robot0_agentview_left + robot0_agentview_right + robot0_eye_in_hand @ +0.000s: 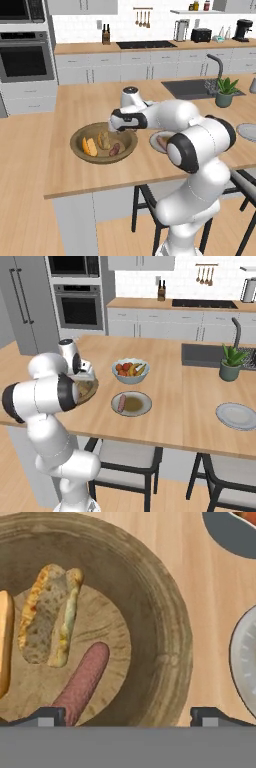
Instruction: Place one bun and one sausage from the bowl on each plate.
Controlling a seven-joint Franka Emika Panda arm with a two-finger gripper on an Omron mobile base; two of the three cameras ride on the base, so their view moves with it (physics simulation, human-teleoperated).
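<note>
Brown wood marks the bowl (pixel 103 143) in the left base view, sitting on the tabletop (pixel 75 172) with two buns and a sausage (pixel 115 149) inside, and the tool (pixel 120 128) hangs over its right-hand rim; the near plate (pixel 159 140), largely hidden behind the arm, lies just beside the bowl and already carries a sausage. In the right base view that plate (pixel 132 404) shows one sausage (pixel 121 402) and no bun, the far plate (pixel 237 416) sits bare well apart toward the right, and the fruit bowl (pixel 130 371) stands behind the near plate. In the hand view the tool (pixel 128 717) stands wide with nothing between its fingertips (pixel 47 717), one of which sits right by the end of the sausage (pixel 82 679) while the mottled bun (pixel 47 614) lies further into the bowl (pixel 160 637). The step in hand is probably picking a bun for the near plate, so the tool should shift over the bun's middle, straddle its narrow width, and descend clear of the sausage and the orange bun (pixel 4 642).
</note>
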